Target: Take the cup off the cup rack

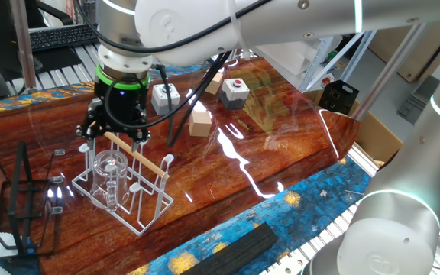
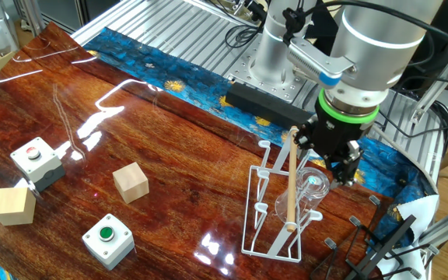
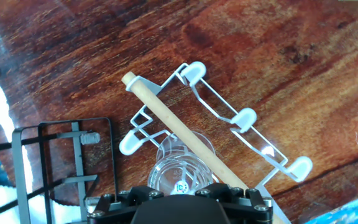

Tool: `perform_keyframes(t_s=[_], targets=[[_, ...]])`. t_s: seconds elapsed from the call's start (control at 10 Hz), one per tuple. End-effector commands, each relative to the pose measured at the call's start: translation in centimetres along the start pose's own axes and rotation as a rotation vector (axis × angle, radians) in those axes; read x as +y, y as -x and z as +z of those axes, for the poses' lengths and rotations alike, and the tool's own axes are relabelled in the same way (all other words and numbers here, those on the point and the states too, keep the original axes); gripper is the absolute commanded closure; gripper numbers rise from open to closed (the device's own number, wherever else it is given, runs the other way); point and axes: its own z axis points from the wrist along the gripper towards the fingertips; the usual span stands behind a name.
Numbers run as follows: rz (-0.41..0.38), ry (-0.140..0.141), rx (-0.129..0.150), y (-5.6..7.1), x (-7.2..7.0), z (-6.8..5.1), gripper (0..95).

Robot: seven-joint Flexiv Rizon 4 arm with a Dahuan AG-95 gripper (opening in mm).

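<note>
The cup is a clear glass mug that sits upside down over a peg of the white wire cup rack. The rack's light wooden rod runs beside the cup. My gripper hangs just above the cup with its black fingers spread, one on each side of the cup's top, and holds nothing. The other fixed view shows the same: the gripper is over the cup on the rack. In the hand view the cup lies right below the gripper body, and the fingertips are hidden.
A black wire stand is close beside the rack, also in the other fixed view. Two wooden blocks, a red-button box and a green-button box lie farther along the table.
</note>
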Motion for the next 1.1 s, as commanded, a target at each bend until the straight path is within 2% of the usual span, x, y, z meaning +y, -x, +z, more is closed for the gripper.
perform_keyframes(t_s=[0.1,0.7,1.1], targets=[[0.068,-0.012,-0.012,0.1,0.1,0.2,19.0],[0.126,-0.024,-0.025,0.2,0.1,1.4,19.0],[0.149,-0.02,-0.037,0.2,0.0,2.8,19.0]])
